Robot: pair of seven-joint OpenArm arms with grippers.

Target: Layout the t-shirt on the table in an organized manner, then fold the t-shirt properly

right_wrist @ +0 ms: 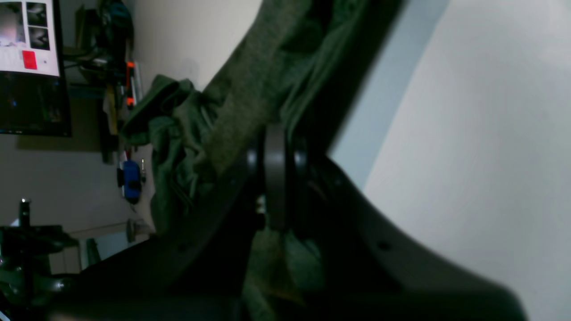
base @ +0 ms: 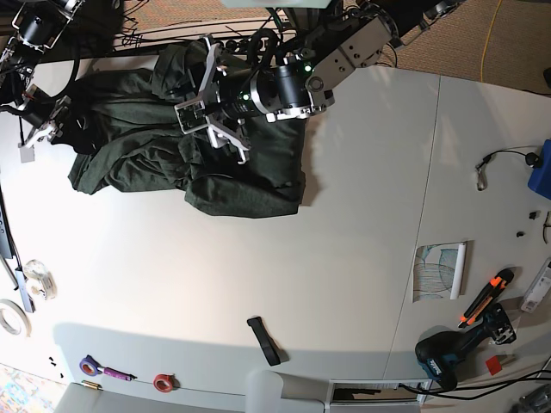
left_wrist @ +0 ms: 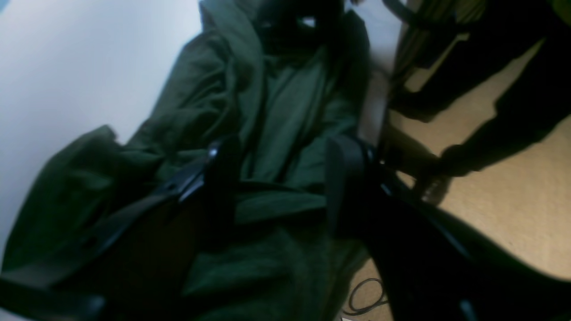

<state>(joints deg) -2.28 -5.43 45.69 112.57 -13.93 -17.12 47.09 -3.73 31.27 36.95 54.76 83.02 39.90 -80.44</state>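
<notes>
Spreading the bunched t-shirt (base: pixel 172 146) on the bench (base: pixel 344 258) seems underway: right fingers (right_wrist: pixel 274 178) pinch cloth, left fingers (left_wrist: pixel 343 178) sit part open above folds, which they should next close on.

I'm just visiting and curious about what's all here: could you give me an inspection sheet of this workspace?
Surface: white table, two panels, seam visible.
Job's things: dark green t-shirt, crumpled, not laid out.
Clutter: black strap, tape rolls, drill, orange cutter, paper.
End effectors: left end effector open over the shirt; right end effector looks shut on its fabric.
Cables: thin cable on table.
Surroundings: carpet, monitor.
</notes>
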